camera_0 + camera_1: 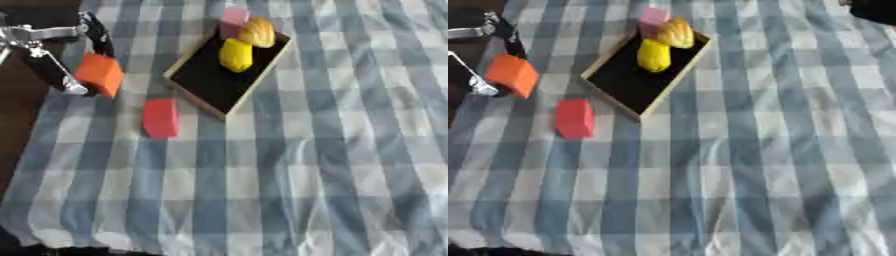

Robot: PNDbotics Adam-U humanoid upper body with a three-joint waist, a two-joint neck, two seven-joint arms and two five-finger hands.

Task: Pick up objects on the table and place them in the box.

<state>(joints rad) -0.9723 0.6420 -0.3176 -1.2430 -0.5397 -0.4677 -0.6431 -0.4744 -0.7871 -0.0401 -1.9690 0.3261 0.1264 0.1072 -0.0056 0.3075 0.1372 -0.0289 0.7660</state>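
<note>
At upper left, your left robot hand (pixel 54 60) pinched the orange block (pixel 100 74) between fingers and thumb; the red block (pixel 160 117) lay beside the box (pixel 198 99).

Box (pixel 210 82) sits far-centre on bench (pixel 332 175), three items (pixel 236 54) packed at its far end. Block (pixel 160 117) just left of box; second block (pixel 101 74) further left, in left hand (pixel 61 75).

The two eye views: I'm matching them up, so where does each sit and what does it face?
Left eye view: head camera, looking down at the checked cloth; left hand holds the orange block.
Right eye view: head camera, same downward look; the left hand sits at the frame's edge.
Shared: box, red block.
</note>
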